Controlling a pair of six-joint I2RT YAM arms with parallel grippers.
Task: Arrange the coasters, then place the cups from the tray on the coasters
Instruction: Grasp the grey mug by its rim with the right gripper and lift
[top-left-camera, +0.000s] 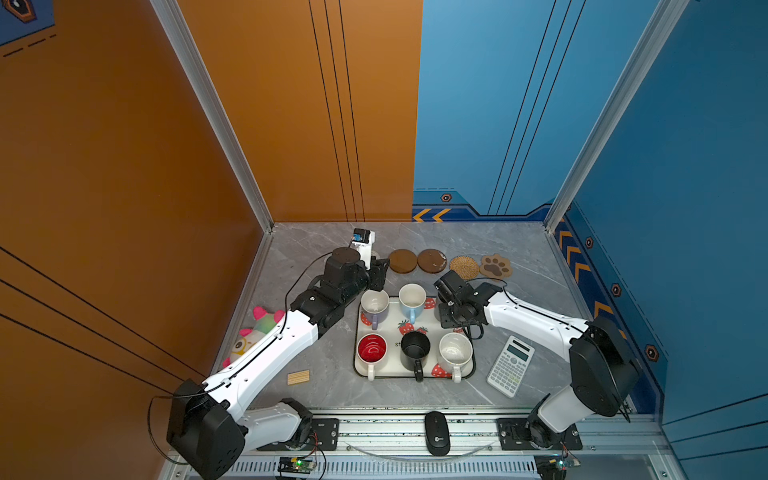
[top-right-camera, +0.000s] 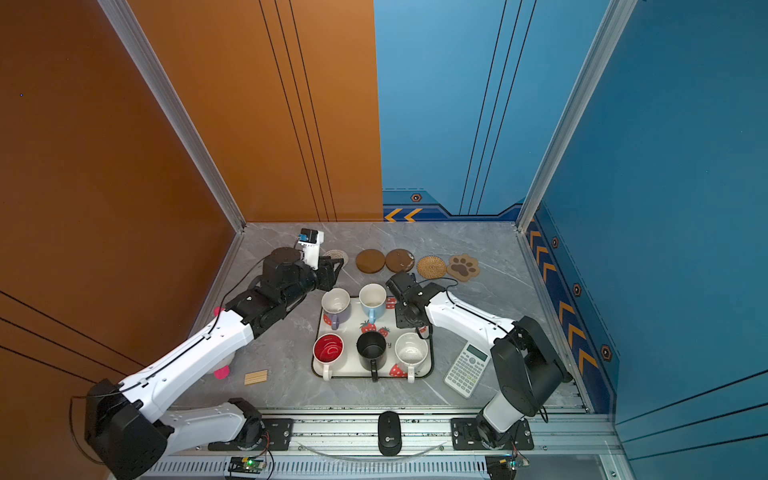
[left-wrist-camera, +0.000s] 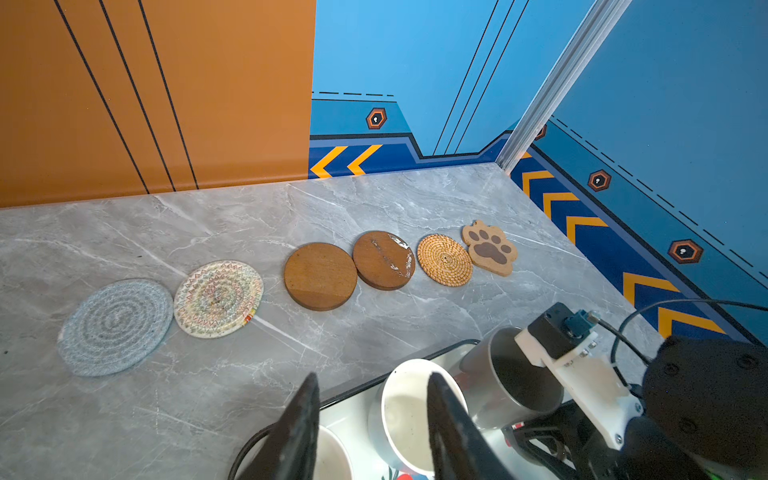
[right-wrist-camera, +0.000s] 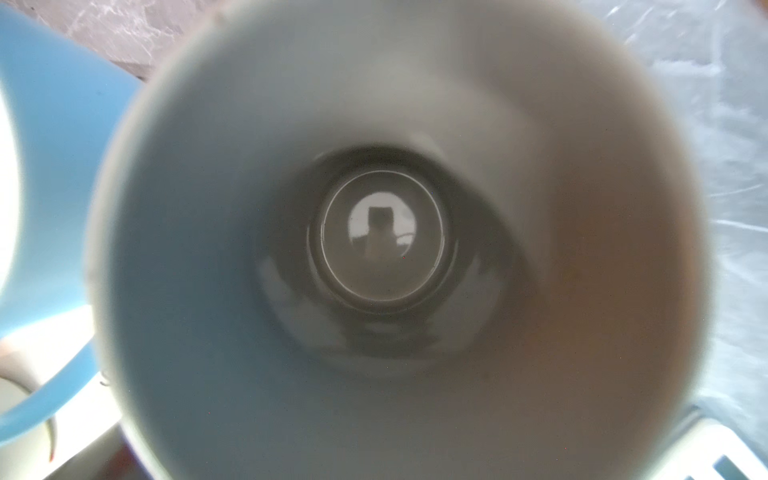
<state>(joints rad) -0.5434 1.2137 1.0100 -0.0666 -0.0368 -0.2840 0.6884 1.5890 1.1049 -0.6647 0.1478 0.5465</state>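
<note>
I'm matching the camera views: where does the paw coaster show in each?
Both top views: paw coaster, rightmost of the six at the back.
Left wrist: the one farthest from the camera.
Right wrist: not in it.
Shared landmark: rattan coaster, right beside it.

Coasters (top-left-camera: 403, 261) in row behind tray (top-left-camera: 395, 365); cups (top-left-camera: 455, 352) on tray; calculator (top-left-camera: 510, 365) right of tray; mouse (top-left-camera: 437, 433) before tray.

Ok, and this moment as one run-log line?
coasters: six in back row | cups: five free on tray | grey cup: under right gripper, grip unclear | left gripper: open, empty
</note>
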